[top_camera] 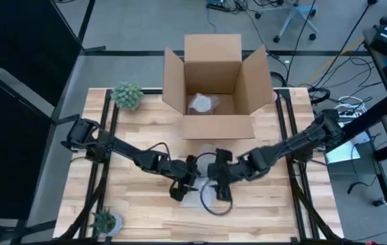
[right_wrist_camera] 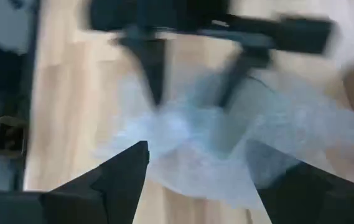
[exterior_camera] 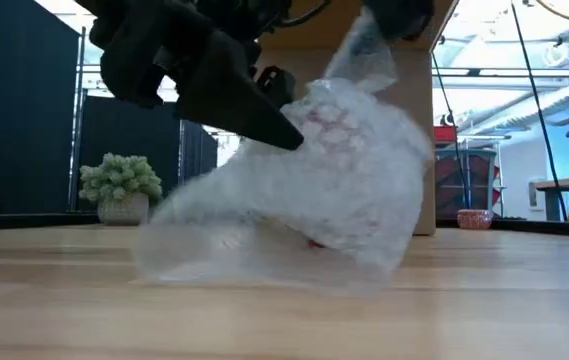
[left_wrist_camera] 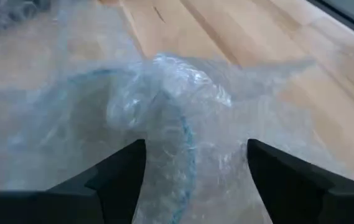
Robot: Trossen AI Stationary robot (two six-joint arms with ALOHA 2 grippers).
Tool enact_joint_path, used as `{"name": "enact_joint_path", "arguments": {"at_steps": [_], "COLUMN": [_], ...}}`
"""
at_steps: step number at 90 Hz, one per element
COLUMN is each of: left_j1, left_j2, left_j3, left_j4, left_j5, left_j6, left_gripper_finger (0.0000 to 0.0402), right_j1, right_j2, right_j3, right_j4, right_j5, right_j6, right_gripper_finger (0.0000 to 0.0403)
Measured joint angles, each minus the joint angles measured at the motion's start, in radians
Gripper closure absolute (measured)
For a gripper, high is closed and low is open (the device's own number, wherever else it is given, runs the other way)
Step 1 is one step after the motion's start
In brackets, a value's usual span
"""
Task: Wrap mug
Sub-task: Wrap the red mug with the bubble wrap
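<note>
You have no readable writing, brand or label anywhere in these views; count instead one cardboard box (top_camera: 212,82), open-topped with its flaps spread, at the far middle of the wooden surface (top_camera: 139,211), and inside it one pale wrapped bundle (top_camera: 202,103); two small potted plants, one (top_camera: 126,95) near the far left corner and one (top_camera: 104,220) near the near left corner; one red bowl (exterior_camera: 474,218) in the room behind; two arms.

Both arms meet near the middle of the surface, in front of the box; your left end effector (top_camera: 179,190) sits just beside your right end effector (top_camera: 220,187), and a sheet of clear bubble wrap (exterior_camera: 304,200) lies bunched between and under them; the mug itself can be made out only through the wrap, its round blue rim showing in the left wrist view and a reddish tint in the low view; the bundle rests on the surface, with one corner of wrap lifted high.

In the left wrist view your left end effector (left_wrist_camera: 195,162) has its fingers (left_wrist_camera: 121,174) spread wide, a crumpled ridge of wrap lying in the gap, nothing clamped; in the right wrist view your right end effector (right_wrist_camera: 195,165) also stands wide apart over the wrap, with the other arm's fingers blurred beyond it, pressing down into the sheet.
</note>
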Motion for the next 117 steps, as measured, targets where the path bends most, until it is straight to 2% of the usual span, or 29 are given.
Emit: {"name": "enact_joint_path", "arguments": {"at_steps": [11,30,45,52,75,99,108,117], "left_j1": [0.000,0.000,0.001,0.000,0.000,-0.003,-0.005,-0.005], "left_j2": [0.001,0.001,0.001,0.001,-0.001,-0.003,-0.003,-0.003], "left_j3": [-0.001,-0.001,-0.001,-0.001,0.005,0.018,0.032,0.032], "left_j4": [-0.004,0.004,0.010,0.012,0.012,0.003,0.003,-0.027], "left_j5": [0.002,-0.002,-0.005,-0.005,-0.007,-0.002,0.026,0.027], "left_j6": [-0.002,-0.002,0.001,0.003,-0.003,-0.046,-0.047,-0.043], "left_gripper_finger": [0.0137,0.0137,0.0137,0.0137,0.0137,0.0137,0.0137,0.0137], "right_j1": [0.025,0.016,0.014,0.015,0.022,0.021,0.020,0.020], "right_j2": [0.052,0.058,0.058,0.056,0.056,0.066,0.083,0.066], "right_j3": [0.000,0.001,0.000,-0.025,-0.274,-0.506,-0.521,-0.520], "right_j4": [0.057,-0.012,-0.175,-0.162,0.209,0.722,0.758,0.724], "right_j5": [0.033,0.086,0.089,0.102,0.160,0.199,0.200,0.146], "right_j6": [-0.076,-0.073,0.028,0.084,0.168,0.205,0.207,0.223], "right_gripper_finger": [0.0145,0.0145,0.0145,0.0145,0.0145,0.0145,0.0145,0.0145]}}
